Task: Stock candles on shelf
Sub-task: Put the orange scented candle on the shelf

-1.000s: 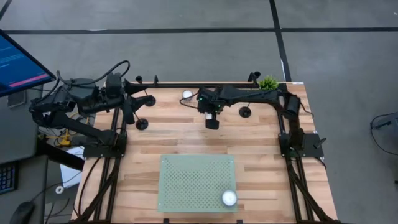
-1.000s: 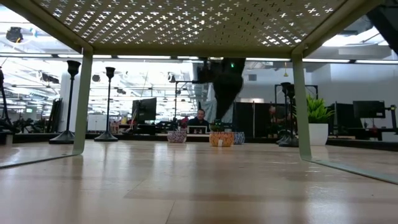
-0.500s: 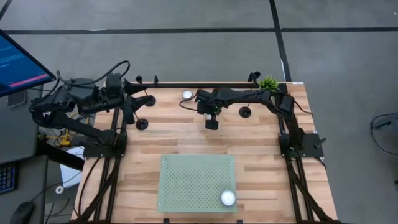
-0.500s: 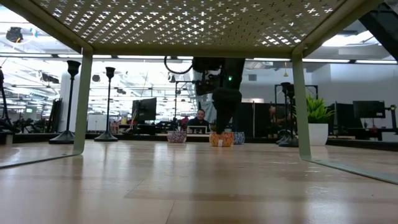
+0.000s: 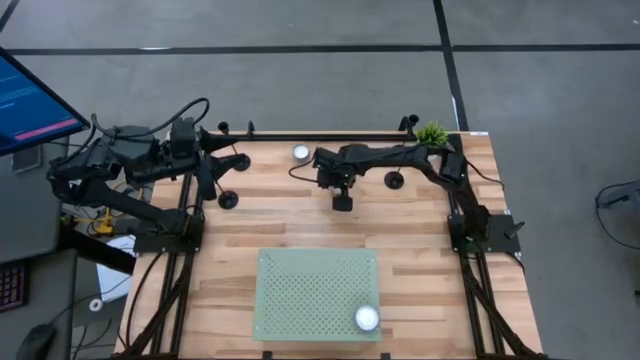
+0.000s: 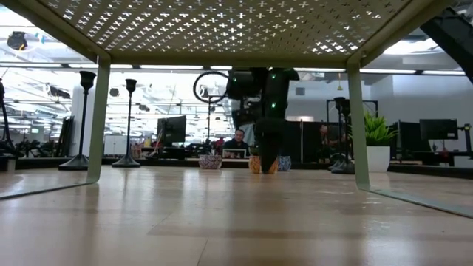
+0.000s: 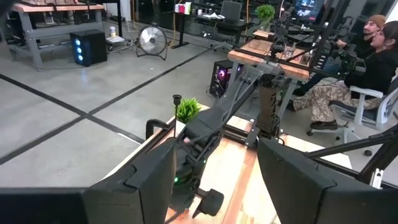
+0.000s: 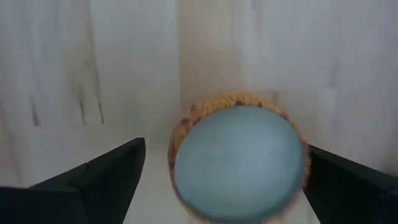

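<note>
Right end effector hangs with fingers spread over a candle near the tabletop's far edge.
Fingers straddle it, apparently ready to grip. One candle sits on the green shelf's near right corner; another lies at the far edge. Left end effector, parted, waits at the far left corner. An office lies beyond.

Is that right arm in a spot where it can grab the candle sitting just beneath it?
Probably yes. The right gripper hangs directly over the candle with its jaws open, one finger on each side of it, and nothing lies between them. It likely only needs to drop a little and close.
</note>
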You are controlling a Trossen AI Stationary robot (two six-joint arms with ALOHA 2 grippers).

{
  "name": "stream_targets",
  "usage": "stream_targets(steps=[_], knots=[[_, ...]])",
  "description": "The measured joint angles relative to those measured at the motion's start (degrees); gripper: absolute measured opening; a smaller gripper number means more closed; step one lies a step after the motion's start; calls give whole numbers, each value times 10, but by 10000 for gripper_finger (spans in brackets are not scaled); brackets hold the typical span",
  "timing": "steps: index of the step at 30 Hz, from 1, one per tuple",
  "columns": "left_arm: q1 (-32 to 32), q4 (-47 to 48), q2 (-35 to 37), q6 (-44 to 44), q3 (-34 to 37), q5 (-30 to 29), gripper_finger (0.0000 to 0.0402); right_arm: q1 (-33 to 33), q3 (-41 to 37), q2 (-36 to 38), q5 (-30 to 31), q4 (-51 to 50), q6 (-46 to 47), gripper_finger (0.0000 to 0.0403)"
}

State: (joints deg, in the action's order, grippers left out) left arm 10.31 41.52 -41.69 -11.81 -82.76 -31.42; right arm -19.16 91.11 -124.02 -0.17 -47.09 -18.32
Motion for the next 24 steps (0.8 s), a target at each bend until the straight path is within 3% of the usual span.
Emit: stream_targets(steps=[6,17,24], knots=[[0,0,0,0,0,0,226,7,0,1,16,10,-1,370],[0,0,0,9,0,0,226,8,0,2,2,13,3,282],[0,0,0,9,0,0,226,16,0,9,2,5,9,280]])
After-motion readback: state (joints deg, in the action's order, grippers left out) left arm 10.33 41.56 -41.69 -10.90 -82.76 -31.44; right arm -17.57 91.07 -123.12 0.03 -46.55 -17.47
